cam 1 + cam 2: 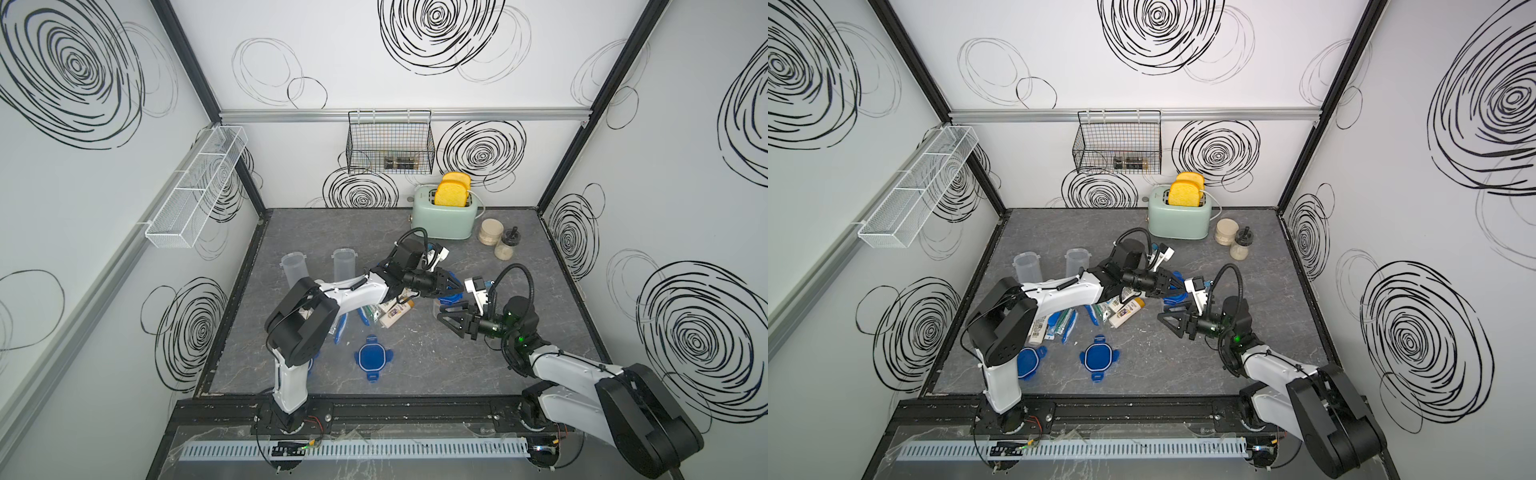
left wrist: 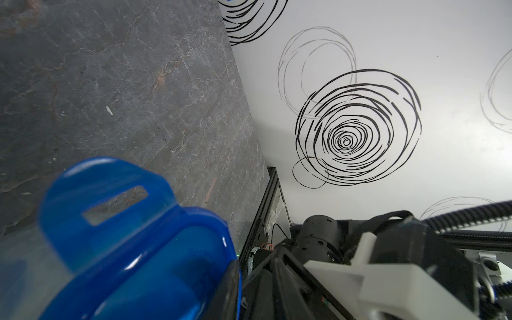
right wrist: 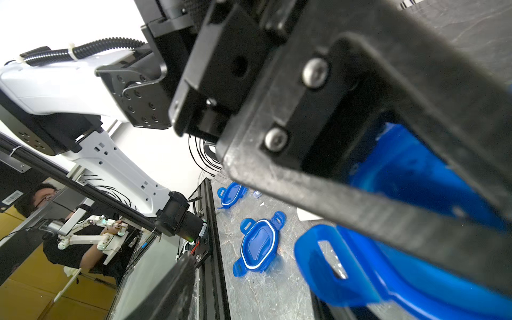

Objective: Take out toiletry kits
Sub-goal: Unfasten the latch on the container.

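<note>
Loose toiletry kits lie on the grey table beside my left arm: cream mini bottles with tan caps (image 1: 395, 316) (image 1: 1125, 312) and blue-and-green wrapped toothbrushes (image 1: 1064, 323). In mid-table a clear container with a blue clip lid (image 1: 452, 297) (image 1: 1177, 293) stands on the table by both grippers. My left gripper (image 1: 459, 287) (image 1: 1181, 284) is shut on the lid's rim; one of its fingers (image 2: 234, 288) presses the blue lid (image 2: 133, 249). My right gripper (image 1: 444, 314) (image 1: 1165, 316) is open beside the container. What is inside is hidden.
Two empty clear containers (image 1: 295, 270) (image 1: 345, 264) stand at the back left. Loose blue lids (image 1: 373, 358) (image 1: 1030, 361) lie near the front. A mint toaster (image 1: 444, 214) and two beige-filled jars (image 1: 491, 232) (image 1: 507, 246) stand at the back right.
</note>
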Robot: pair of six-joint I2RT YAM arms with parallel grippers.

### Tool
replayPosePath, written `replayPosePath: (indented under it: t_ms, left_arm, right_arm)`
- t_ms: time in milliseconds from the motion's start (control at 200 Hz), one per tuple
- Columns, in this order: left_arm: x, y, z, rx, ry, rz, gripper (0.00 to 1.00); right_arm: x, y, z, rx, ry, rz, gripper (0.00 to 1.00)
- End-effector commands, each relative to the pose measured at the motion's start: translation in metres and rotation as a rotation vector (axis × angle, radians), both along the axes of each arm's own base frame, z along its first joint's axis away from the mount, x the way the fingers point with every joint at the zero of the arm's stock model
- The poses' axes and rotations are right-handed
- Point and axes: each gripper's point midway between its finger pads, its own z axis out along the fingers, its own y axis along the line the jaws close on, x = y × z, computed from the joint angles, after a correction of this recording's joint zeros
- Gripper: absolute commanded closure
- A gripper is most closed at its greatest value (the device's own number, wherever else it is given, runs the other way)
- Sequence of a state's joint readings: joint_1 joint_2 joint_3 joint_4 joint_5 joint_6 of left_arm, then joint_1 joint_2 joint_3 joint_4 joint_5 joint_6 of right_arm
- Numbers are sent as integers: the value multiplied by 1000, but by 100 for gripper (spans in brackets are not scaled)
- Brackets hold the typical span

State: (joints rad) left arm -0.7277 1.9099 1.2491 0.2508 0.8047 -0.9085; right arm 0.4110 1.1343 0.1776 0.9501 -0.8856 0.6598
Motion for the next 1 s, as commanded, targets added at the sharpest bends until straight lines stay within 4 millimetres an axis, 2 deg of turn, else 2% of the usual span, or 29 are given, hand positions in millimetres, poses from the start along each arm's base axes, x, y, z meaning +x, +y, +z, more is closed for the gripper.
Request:
replayPosePath:
  t_ms: [0,170,315,520,610,690,811,911,996]
  left_arm:
    - [-8,17,-80,201,129,45,73]
    - [-6,15,-63,176,106,40,73]
    - [-3,11,-30,132,54,28,72]
    - [0,11,39,47,-74,-4,68]
    - [4,23,70,1,-142,21,64]
    - [11,44,94,-44,-204,89,52]
    - [22,76,104,-98,-212,188,45]
    - [28,91,90,-94,-175,222,42]
    - [29,93,74,-89,-139,221,40]
  right_arm:
    - [1,6,34,44,-165,31,33]
    - [-1,5,22,5,-104,27,30]
    - [-2,0,17,-31,-68,-1,27]
    - [-15,-3,25,-51,-45,21,25]
    - [-17,-5,35,-52,-44,15,25]
    - [-10,-11,41,-63,-37,-41,28]
    - [3,-20,53,-52,-33,-101,35]
    - [24,-33,57,-40,27,-164,44]
    - [41,-39,60,-30,82,-183,49]
